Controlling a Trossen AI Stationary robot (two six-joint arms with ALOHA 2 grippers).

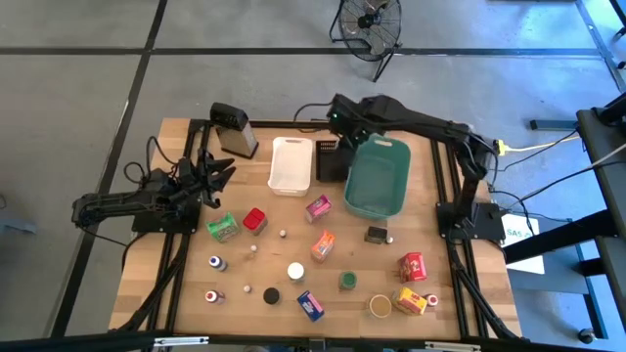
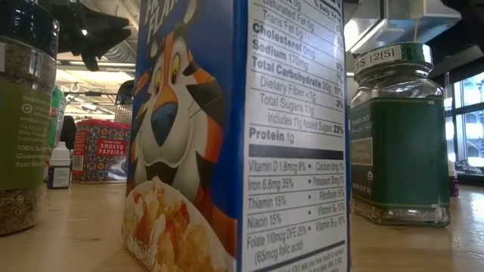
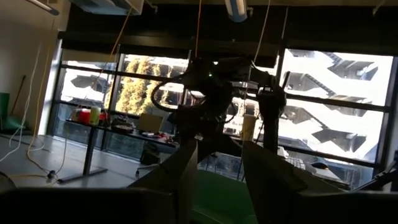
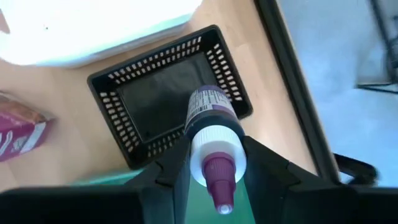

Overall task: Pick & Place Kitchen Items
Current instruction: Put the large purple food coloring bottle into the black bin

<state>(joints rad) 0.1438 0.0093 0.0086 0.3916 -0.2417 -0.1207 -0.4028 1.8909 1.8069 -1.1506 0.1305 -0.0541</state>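
the right tool [image 4: 214,163] is clenched on a small dark bottle [image 4: 210,119] with a white collar and purple nozzle, held above the black slotted tray [image 4: 168,93]; that tray sits on the table [image 1: 196,264] between the white bin [image 1: 291,163] and the teal basket [image 1: 380,178]; a pink box [image 1: 318,207] lies just in front of the bin; the left tool [image 1: 221,176] hovers over the table's left side beside the box grater [image 1: 235,130], its fingers [image 3: 180,171] slightly apart with nothing between them; a green packet [image 1: 223,227], red box [image 1: 255,220], blue cereal box [image 1: 311,305] and green-labelled jar [image 2: 401,136] stay scattered across the front
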